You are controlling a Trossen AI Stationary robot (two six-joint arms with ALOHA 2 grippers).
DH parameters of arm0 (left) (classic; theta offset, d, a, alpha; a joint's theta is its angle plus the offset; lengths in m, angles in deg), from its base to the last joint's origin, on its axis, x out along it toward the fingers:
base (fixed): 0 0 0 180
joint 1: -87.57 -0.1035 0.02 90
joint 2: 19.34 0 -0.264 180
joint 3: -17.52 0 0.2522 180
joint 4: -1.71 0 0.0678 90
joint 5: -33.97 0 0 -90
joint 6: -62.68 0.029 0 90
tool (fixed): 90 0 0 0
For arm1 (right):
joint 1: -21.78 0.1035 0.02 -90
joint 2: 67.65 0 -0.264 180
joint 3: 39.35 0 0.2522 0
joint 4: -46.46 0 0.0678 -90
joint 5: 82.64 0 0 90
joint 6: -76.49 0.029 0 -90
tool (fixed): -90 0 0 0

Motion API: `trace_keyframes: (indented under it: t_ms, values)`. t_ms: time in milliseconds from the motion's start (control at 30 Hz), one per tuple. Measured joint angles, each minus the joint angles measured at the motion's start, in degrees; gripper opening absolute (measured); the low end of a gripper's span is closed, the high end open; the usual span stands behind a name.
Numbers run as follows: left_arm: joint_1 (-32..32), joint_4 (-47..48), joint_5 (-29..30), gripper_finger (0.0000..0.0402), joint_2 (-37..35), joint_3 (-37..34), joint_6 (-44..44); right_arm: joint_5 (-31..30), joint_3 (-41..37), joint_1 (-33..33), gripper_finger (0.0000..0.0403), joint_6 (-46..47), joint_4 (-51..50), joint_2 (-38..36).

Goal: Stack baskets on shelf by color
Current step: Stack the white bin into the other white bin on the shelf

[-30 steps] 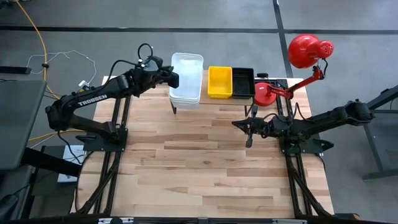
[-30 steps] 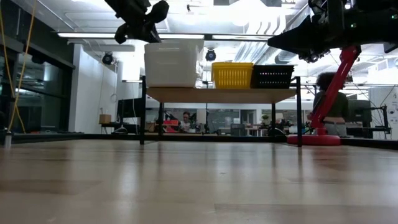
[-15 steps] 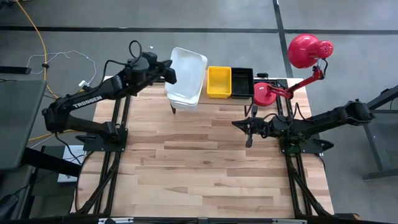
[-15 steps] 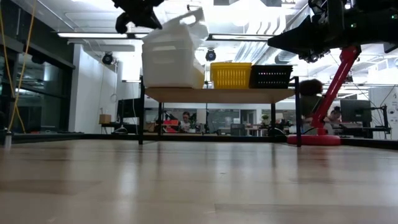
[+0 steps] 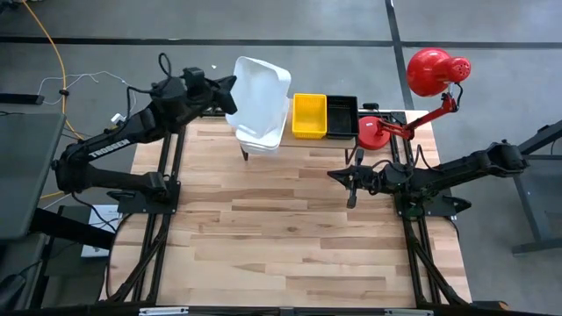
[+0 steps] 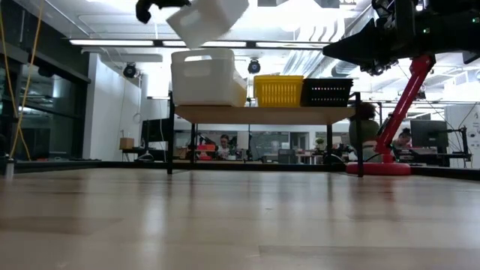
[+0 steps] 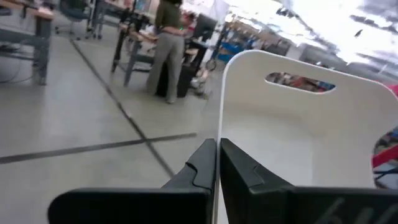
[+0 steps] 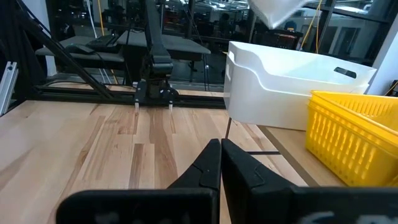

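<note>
My left gripper [image 5: 226,91] is up above the far left end of the shelf [image 6: 262,114], jaws pinched tight on one wall of a white basket [image 5: 260,91]. The basket hangs tilted, clear of the white stack [image 6: 208,78] that sits on the shelf's left end. Through the left wrist camera I see the fingers [image 7: 233,171] closed hard on the thin edge, with the handle slot at the far side.

The yellow basket [image 5: 310,115] sits in the middle of the shelf and the black basket [image 5: 342,116] just beside it on the right, both flat. My right gripper [image 5: 353,178] waits over the bench [image 5: 290,228] in front of the shelf, jaws shut on nothing.

My worry is that single-wall pinch. The basket is canted (one corner noticeably lower in the low camera), so if I lower it like this, the low corner could catch the rim of the stack and jam crooked, or push the stack along the shelf toward the yellow one. The plastic may also twist in the jaws, since the weight hangs off to one side. Releasing before it nests could let it slide off the back edge, and the red lamp [image 5: 435,72] stands close at the right end.
</note>
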Motion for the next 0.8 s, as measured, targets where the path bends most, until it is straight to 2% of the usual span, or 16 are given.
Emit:
trace_keyframes:
  t_ms: [167,267,433,800]
  values:
    - [0.0,9.7,-1.4,0.0000,0.4,7.0,0.0,0.0,0.0,0.0,0.0000,0.1,0.0,0.0]
    - [0.0,20.4,-4.6,0.0000,3.0,14.0,-0.1,0.1,0.0,0.0,0.0000,0.2,0.0,0.0]
    - [0.0,34.7,-4.0,0.0000,8.6,22.9,-1.4,0.1,0.0,0.0,0.0000,0.2,0.0,0.0]
    - [-1.0,36.2,-5.0,0.0000,17.8,24.6,-4.1,0.3,0.0,0.0,0.0000,0.5,0.0,0.0]
